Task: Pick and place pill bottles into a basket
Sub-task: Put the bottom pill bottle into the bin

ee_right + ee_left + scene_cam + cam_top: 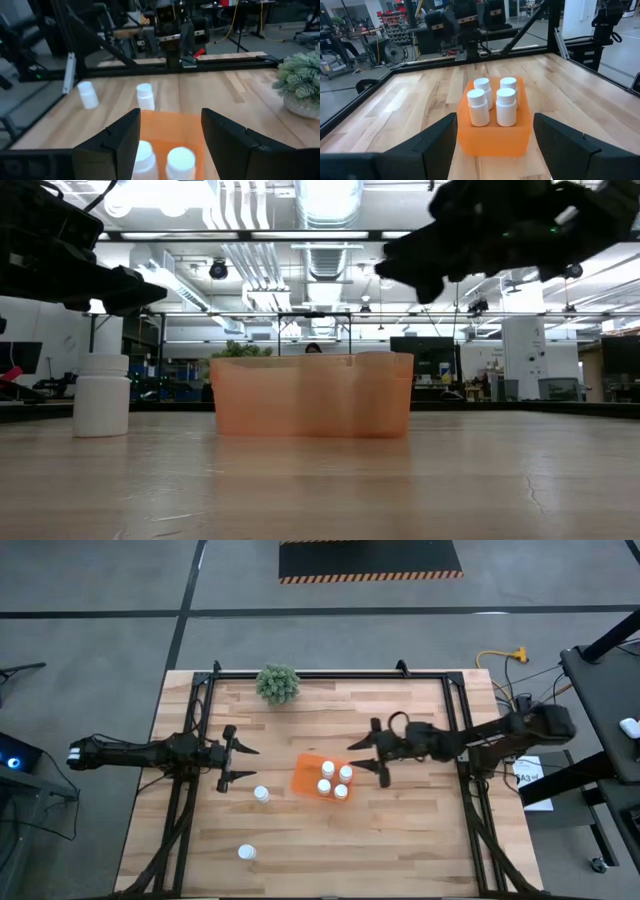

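Note:
The orange basket sits mid-table and holds several white-capped pill bottles, standing upright. Two more bottles stand on their bases on the wood: one just left of the basket, one nearer the front edge. My left gripper hovers open to the basket's left, pointing level at it. My right gripper hangs open just right of the basket and above it, with nothing between its fingers.
A small green plant stands at the table's far edge, left of centre. Black frame rails run along the table's left and right sides. Bare wood lies in front of the basket and to its right.

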